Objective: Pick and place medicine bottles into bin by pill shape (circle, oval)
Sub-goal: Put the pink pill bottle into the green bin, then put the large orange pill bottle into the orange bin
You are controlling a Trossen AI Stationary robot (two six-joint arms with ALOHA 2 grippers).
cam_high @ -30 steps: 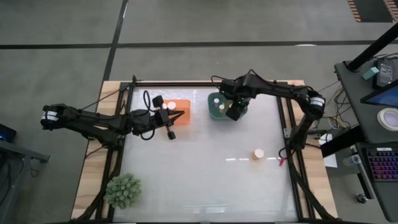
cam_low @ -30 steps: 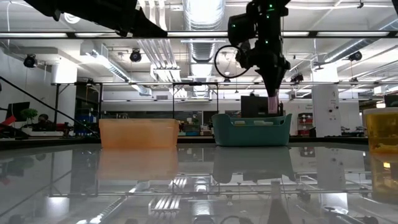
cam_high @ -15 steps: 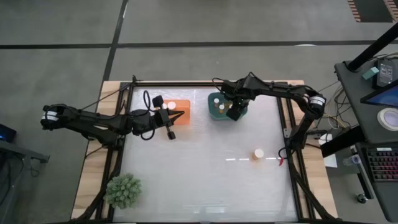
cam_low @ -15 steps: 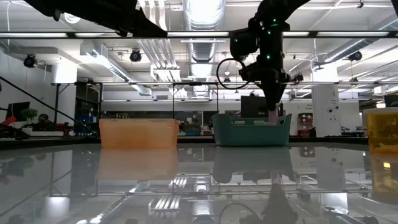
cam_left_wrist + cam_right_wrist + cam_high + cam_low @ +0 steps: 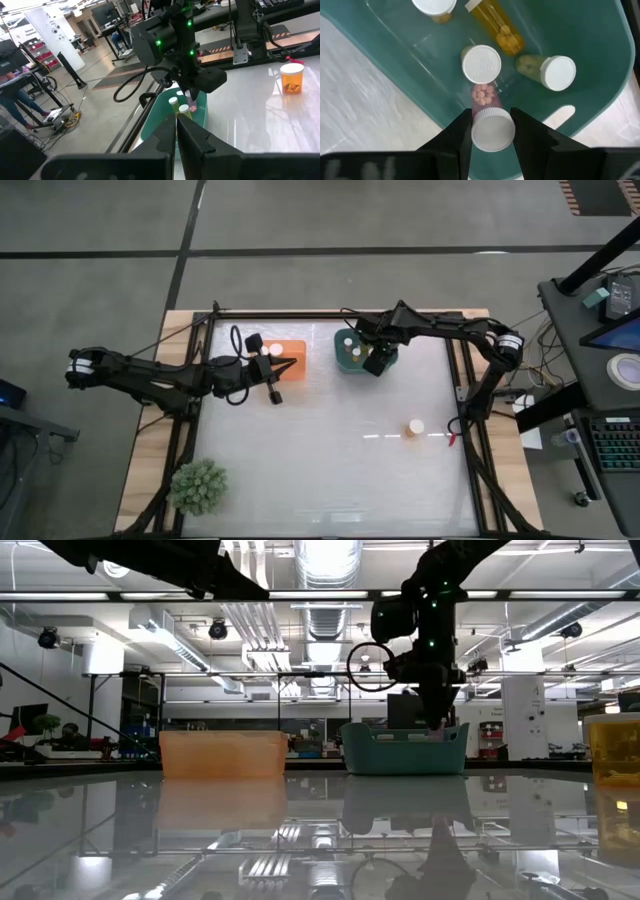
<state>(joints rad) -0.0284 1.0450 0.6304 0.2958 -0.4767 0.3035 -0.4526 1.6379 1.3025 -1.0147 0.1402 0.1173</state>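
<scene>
My right gripper [image 5: 491, 134] is shut on a small medicine bottle [image 5: 483, 96] with pink round pills and a white cap. It hangs over the teal bin [image 5: 349, 356], the bottle dipping inside the bin's near-right part [image 5: 438, 723]. Several other bottles are in that bin: three upright [image 5: 481, 64], one lying on its side [image 5: 493, 24] [image 5: 547, 71]. One more bottle [image 5: 415, 427] stands on the table at the right. My left gripper [image 5: 283, 367] waits shut, level, over the orange bin [image 5: 291, 356]. My right gripper pinches the bottle by its white cap [image 5: 492, 131] between its two fingers [image 5: 462, 134]. The fingers come from above, pointing steeply down. The bottle hangs cap-up below them, inside the teal bin's walls. I cannot tell whether its bottom touches the bin floor.
A green plant [image 5: 198, 485] sits at the table's near left corner. The two bins [image 5: 222, 753] [image 5: 405, 748] stand side by side at the far edge. A dark frame rail [image 5: 458, 390] runs around the table. The middle of the tabletop [image 5: 320, 450] is bare.
My right gripper has gone down with the bottle, from above the teal bin's rim to inside the bin, still shut on it. The left arm has kept still.
</scene>
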